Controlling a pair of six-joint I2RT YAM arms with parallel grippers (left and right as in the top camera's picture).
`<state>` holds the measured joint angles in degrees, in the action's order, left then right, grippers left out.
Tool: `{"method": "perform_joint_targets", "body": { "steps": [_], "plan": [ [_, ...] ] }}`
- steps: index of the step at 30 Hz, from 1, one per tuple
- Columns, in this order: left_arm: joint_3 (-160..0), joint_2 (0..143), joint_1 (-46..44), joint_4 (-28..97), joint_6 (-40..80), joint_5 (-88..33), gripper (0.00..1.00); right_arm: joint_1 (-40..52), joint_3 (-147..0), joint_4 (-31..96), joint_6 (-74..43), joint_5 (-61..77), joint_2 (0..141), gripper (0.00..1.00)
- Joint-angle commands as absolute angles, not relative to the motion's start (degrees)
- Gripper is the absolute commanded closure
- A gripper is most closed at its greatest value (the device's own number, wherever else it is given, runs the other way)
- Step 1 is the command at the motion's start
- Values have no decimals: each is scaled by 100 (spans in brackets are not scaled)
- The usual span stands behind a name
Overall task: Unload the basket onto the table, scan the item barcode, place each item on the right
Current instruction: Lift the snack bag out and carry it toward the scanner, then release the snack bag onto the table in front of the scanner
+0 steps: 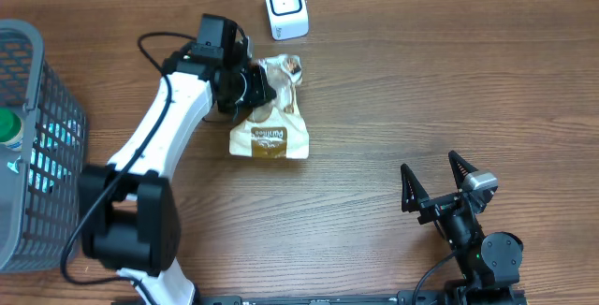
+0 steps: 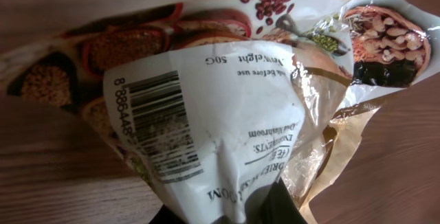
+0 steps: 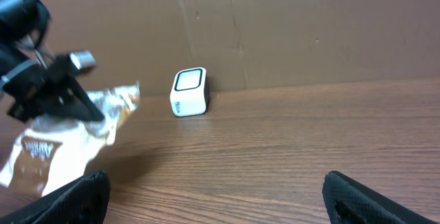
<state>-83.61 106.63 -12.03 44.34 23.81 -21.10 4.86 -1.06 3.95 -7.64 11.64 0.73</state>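
Observation:
The item is a crinkled pouch (image 1: 271, 129) printed with food pictures, held above the table, left of its middle. In the left wrist view its white label faces the camera with the barcode (image 2: 158, 124) on the left side. My left gripper (image 1: 245, 88) is shut on the pouch, and its dark fingers (image 2: 282, 209) show at the bottom under the label. The white scanner (image 1: 284, 6) stands upright just behind the pouch near the back wall; the right wrist view shows the scanner (image 3: 189, 91) and the pouch (image 3: 41, 152) too. My right gripper (image 1: 430, 169) stands open at the front right, holding nothing.
A grey mesh basket (image 1: 37, 169) sits at the table's left edge with a green-capped thing (image 1: 7, 125) inside. A brown cardboard wall (image 3: 289, 25) runs along the back. Bare wood lies between the pouch and the right arm.

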Motion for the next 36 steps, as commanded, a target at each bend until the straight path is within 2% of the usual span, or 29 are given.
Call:
{"method": "perform_joint_targets", "body": {
  "steps": [1,4,5,8,10,11,15,22,31,36],
  "plan": [
    [-8329,11059,-1240,4523,2624,-2362,96,454,-45,366,-742,1164,16,0],
    [-8329,11279,-1240,4521,2641,-2359,95,454,-45,366,-742,1164,16,0],
    [-8329,11321,-1240,4523,2639,-2359,92,454,-45,366,-742,1164,16,0],
    [-8329,11415,-1240,4543,2641,-2355,50,454,-45,366,-742,1164,16,0],
    [-8329,11428,-1240,4571,2652,-2279,29,454,-45,366,-742,1164,16,0],
    [-8329,11428,-1240,4591,2716,-2191,22,454,-45,366,-742,1164,16,0],
    [-8333,11417,-1214,4633,2746,-2045,15,454,-45,366,-742,1164,16,0],
    [-8337,10757,-1072,4737,2567,-1857,16,454,-45,366,-742,1164,16,0],
    [-8337,9155,-963,4928,1787,-1271,18,454,-45,366,-742,1162,16,0],
    [-8342,8248,-637,4958,1516,-1271,9,454,-45,366,-742,1164,16,0]
  ]
}}
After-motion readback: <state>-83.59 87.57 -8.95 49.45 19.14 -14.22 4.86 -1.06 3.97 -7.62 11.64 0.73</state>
